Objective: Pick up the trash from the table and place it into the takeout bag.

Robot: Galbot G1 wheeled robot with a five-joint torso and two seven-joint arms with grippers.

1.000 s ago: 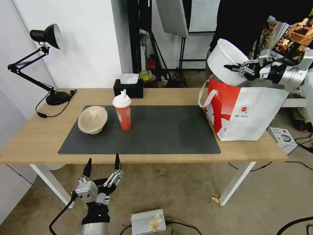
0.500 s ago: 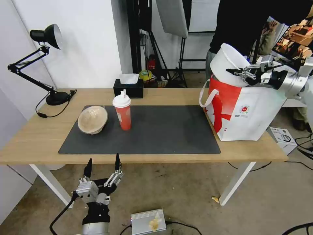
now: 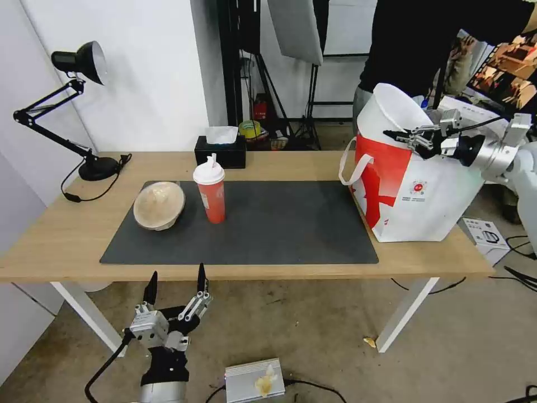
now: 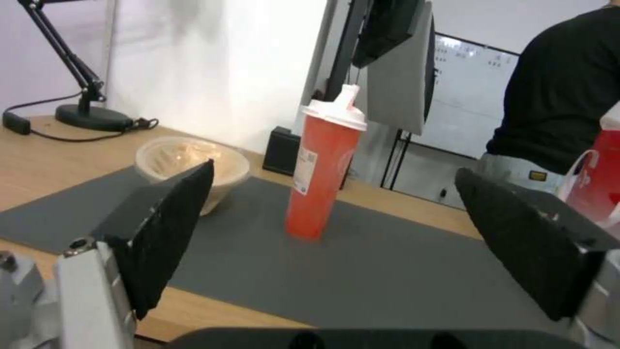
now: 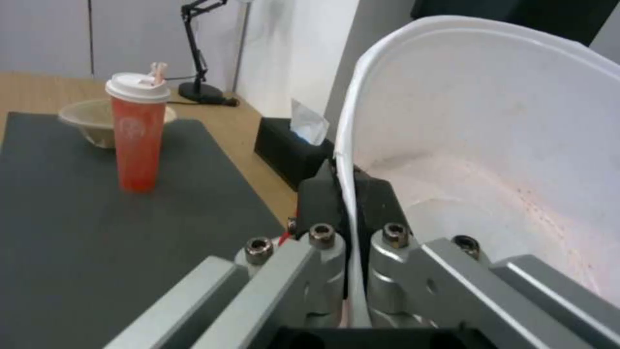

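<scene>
Right gripper [image 3: 398, 134] pinching white bowl's [image 3: 386, 115] rim, upper right, tilted over takeout bag [image 3: 419, 190]. Could snag on the bag's edge and spill. Left gripper [image 3: 174, 285] spread, lower left.

Left gripper [image 3: 175, 285]: two tapered black fingers on a silver block above a black wrist, with a black cable trailing off. Right gripper [image 3: 404, 136]: slim black fingers on silver linkages fastened with hex-socket screws, behind them a black collar and silver cylindrical forearm.
</scene>
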